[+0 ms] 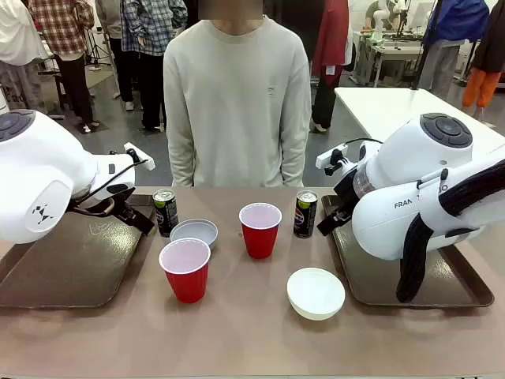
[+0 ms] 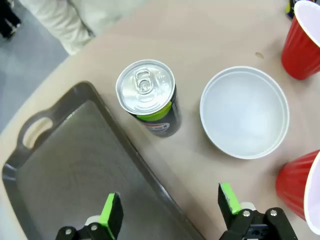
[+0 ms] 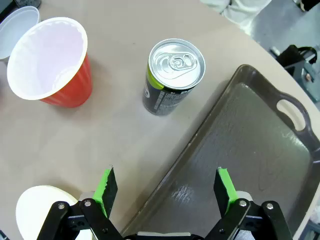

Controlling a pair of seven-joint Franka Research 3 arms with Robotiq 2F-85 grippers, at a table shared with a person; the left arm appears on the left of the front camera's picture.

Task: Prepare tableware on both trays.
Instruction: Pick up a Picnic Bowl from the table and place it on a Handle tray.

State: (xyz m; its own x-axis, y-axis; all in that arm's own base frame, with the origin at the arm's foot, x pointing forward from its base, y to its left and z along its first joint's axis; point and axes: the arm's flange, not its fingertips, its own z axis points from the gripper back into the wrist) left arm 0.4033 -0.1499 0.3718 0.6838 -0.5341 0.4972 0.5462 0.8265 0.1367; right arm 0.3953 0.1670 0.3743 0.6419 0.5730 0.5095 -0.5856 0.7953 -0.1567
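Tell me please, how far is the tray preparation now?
Done: nothing; left tray and right tray hold nothing. In hand: nothing; left end effector and right end effector are open, empty. Left: both cans, red cups and bowls stand on the table.

Cans, cups, bowls on table, between left tray, right tray.

Not much to read here tbh. The right arm, off to the right of the far red cup, has grey lettering on its white shell: "FRAN", then "BO" past the strap, with the part between hidden. The left arm, left of that cup, carries a small dark logo mark with no letters. The left can and the right can either side of the cup have printed labels, too blurry to read.
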